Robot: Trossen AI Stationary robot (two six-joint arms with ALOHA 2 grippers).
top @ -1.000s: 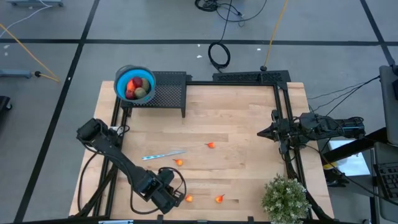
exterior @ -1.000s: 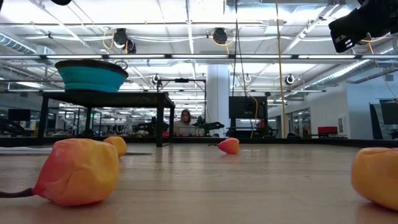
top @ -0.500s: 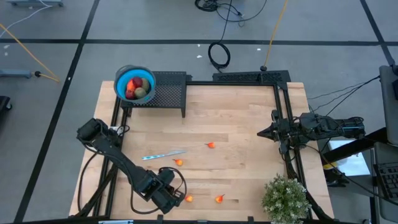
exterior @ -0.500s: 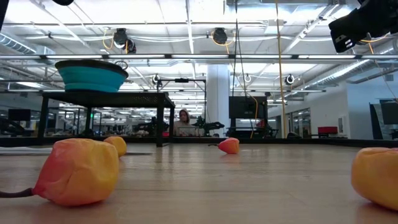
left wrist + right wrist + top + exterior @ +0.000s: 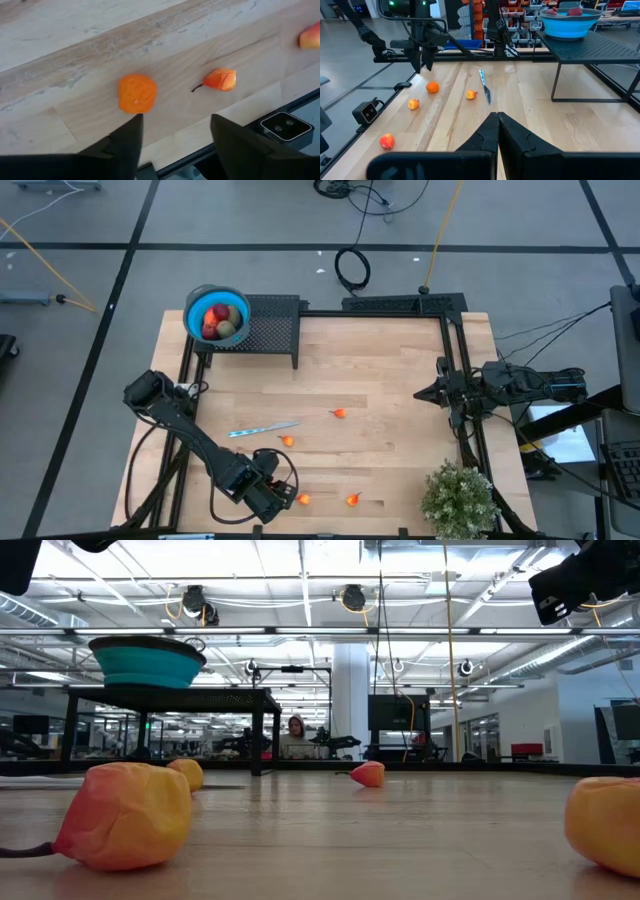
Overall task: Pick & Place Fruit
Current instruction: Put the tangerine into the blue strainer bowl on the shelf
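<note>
Low in the overhead frame, left of centre, the left hand [image 5: 281,499] hangs over the counter [image 5: 400,380] with its fingers [image 5: 125,145] apart and nothing between them. Its wrist camera looks past those fingers at a round orange fruit [image 5: 136,93] lying on the wood just beyond the tips, centred a little toward one finger rather than in the middle of the gap. From above, that fruit [image 5: 303,500] is hidden under the hand. It is round, so no long axis matters; the hand would need only a small shift sideways and a drop.

A stemmed orange fruit [image 5: 352,500] lies further right along the bottom edge, and two more [image 5: 287,441] [image 5: 339,413] sit mid-frame near the knife [image 5: 262,428]. The blue bowl [image 5: 190,305], upper left on a black stand [image 5: 275,330], already holds several pieces.

The right hand [image 5: 425,392] waits at the right edge, fingers together, well apart from all the fruit, so the left arm is plainly nearer.
</note>
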